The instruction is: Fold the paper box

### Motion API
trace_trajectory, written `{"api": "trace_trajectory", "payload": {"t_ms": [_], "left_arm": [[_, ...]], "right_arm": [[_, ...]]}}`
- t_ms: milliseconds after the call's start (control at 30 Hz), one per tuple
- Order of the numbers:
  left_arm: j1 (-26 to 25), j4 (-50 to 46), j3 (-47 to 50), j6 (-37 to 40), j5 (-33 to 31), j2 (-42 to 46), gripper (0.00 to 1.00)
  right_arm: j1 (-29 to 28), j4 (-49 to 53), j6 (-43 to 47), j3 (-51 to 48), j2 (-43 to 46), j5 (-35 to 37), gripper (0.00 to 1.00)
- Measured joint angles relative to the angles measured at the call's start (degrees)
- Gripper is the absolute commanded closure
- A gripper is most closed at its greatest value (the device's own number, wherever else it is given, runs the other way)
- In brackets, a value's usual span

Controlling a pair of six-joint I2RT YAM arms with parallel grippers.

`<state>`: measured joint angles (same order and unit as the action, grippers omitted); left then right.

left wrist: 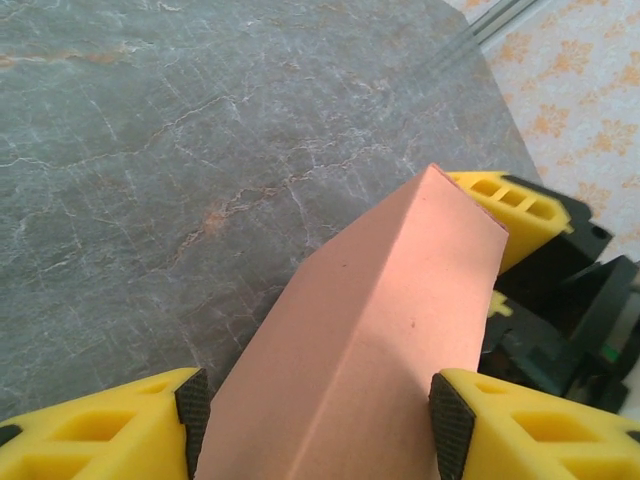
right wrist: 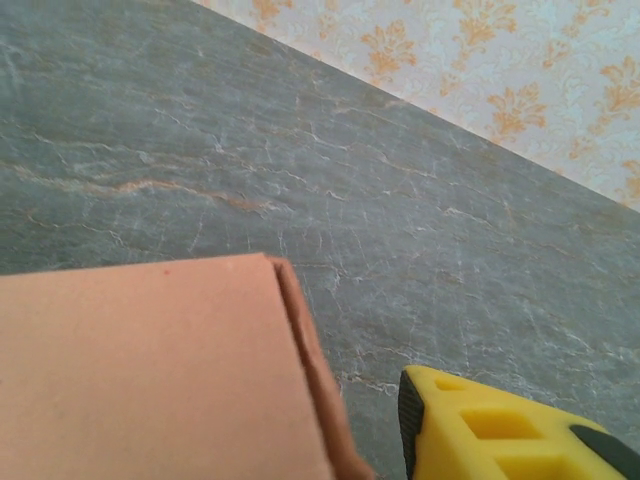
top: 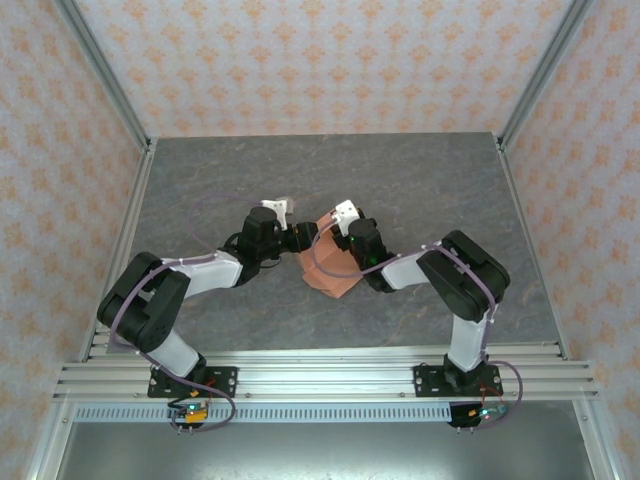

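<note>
The paper box [top: 333,272] is a salmon-orange folded card held up off the grey table [top: 200,190] at its middle, between both arms. In the left wrist view the box [left wrist: 370,330] runs away from the camera, creased along its length. My left gripper [left wrist: 320,425] is shut on it, with a black pad against each long edge. My right gripper [top: 344,216] is at the box's far end. Its one visible yellow finger [right wrist: 480,430] stands a small gap to the right of the box edge [right wrist: 300,330]; the other finger is hidden behind the card [right wrist: 140,370].
Patterned walls and metal frame posts [top: 110,80] enclose the table on three sides. An aluminium rail [top: 320,375] carrying both arm bases runs along the near edge. Bare grey tabletop [right wrist: 300,150] lies beyond the box.
</note>
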<state>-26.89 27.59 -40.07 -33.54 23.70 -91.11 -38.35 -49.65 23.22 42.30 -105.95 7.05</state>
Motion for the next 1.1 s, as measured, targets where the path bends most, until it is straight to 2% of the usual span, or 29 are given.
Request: {"api": "trace_trajectory", "payload": {"t_ms": [100,200,433,500,767,867,1033,1100], "left_arm": [[0.31,-0.44,-0.09,0.00,-0.35,0.00,0.38],[0.39,-1.77,-0.24,0.22,-0.52,0.44,0.37],[0.39,-6.08,-0.28,1.05,-1.68,2.64,0.37],[0.44,-6.69,-0.28,1.05,-1.77,2.69,0.37],[0.44,-6.99,-0.28,1.03,-1.75,2.69,0.37],[0.44,-7.74,-0.31,1.03,-1.75,2.97,0.34],[0.96,-14.99,-2.36,0.57,-2.25,5.66,0.30],[1.18,-18.64,-4.81,0.55,-2.58,6.64,0.28]], "right_arm": [[1.62,0.68,-0.59,-0.63,1.49,-4.68,0.52],[3.26,0.79,-1.31,-1.99,3.02,-9.49,0.45],[5.55,0.85,-2.69,-6.21,7.17,-19.41,0.43],[5.51,1.16,-2.67,-7.19,8.66,-20.68,0.41],[6.12,3.45,-2.45,-11.74,15.45,-21.70,0.40],[6.32,4.61,-2.47,-13.25,18.05,-22.53,0.41],[4.66,4.79,-4.57,-16.52,22.12,-24.02,0.41],[1.51,4.15,-6.19,-17.99,22.73,-24.26,0.41]]}}
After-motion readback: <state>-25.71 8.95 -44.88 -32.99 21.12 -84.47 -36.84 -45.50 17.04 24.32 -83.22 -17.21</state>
